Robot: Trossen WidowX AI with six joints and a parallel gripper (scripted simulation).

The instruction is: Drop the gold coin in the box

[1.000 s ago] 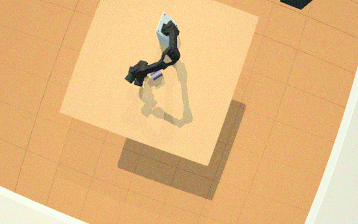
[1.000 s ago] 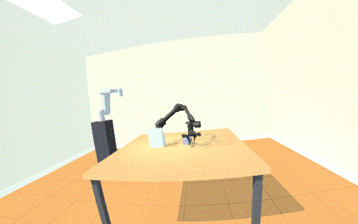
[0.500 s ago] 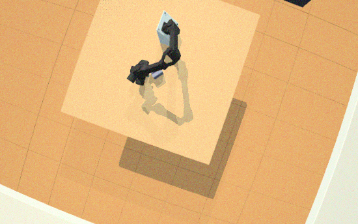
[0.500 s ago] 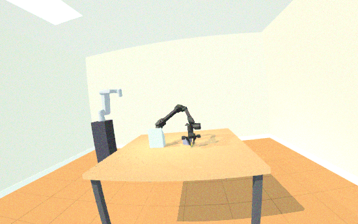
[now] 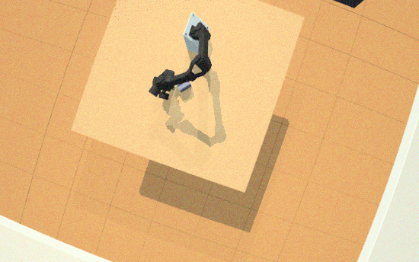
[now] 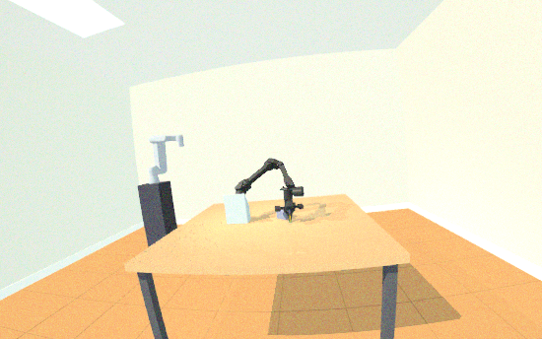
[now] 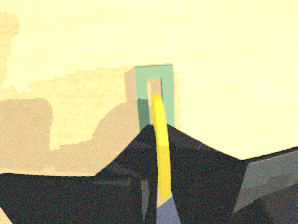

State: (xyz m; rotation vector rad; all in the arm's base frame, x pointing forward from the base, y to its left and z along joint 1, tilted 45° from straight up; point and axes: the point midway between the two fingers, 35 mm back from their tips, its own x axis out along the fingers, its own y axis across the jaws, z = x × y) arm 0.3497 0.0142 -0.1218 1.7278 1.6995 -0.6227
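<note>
The gold coin (image 7: 160,156) stands on its edge, its far end still seated in the dark-green holder (image 7: 168,83), and shows in the wrist view as a narrow yellow strip running up from between the two dark fingers. The fingers are drawn in almost together and are pinching the coin by its two flat faces, one on each side. That is the sensible place to take it: the rim is far too thin to catch, while the faces give broad, flat contact.

As a judgement, the coin will be light and fully stiff, so it will neither bend nor suffer under a firm squeeze. Its smooth faces look slippery, though, and a disc held at one patch can swivel between the fingers; a tilted coin would likely jam at a slot barely wider than itself.

Just under the gripper (image 6: 290,213) a small patch of blue-lilac surface shows between the fingers at the lower edge of the wrist view, which I take to be the grey box (image 5: 183,86), standing close beside the holder. Both rest on the tan worktop (image 6: 315,246), near the arm's pale base (image 6: 237,209). Whether the slot lines up with the coin's plane cannot be told here.
</note>
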